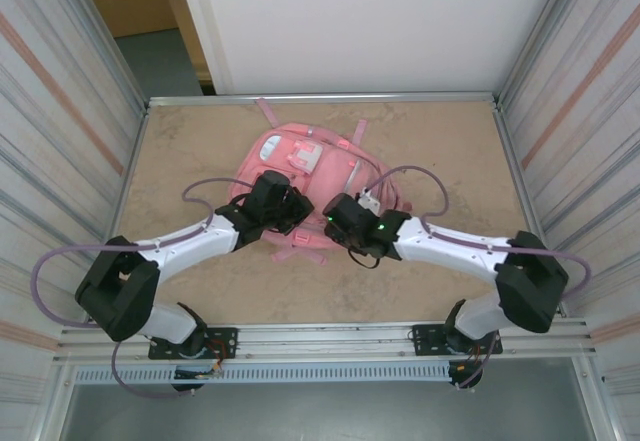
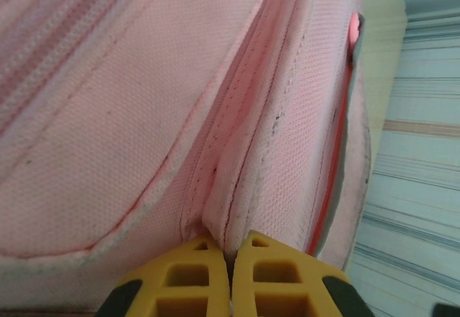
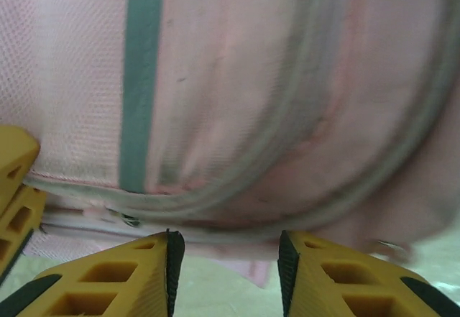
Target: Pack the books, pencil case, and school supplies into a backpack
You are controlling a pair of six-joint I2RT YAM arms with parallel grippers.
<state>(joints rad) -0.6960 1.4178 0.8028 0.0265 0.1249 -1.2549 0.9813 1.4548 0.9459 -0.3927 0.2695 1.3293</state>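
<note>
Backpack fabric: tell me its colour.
The backpack is pink, with a fine woven texture. It shows best close up in the left wrist view.

I count one backpack [image 1: 300, 166], pink, on the one table [image 1: 190, 151], with two straps [image 1: 265, 111] poking out at its far end. Two robot arms lean over it, the left arm [image 1: 185, 243] and the right arm [image 1: 455, 246]. Each trails one purplish cable [image 1: 60, 256], so two in all. There are two grippers, the left gripper [image 2: 230, 274] and the right gripper [image 3: 224, 267], with two yellow fingers apiece.
</note>
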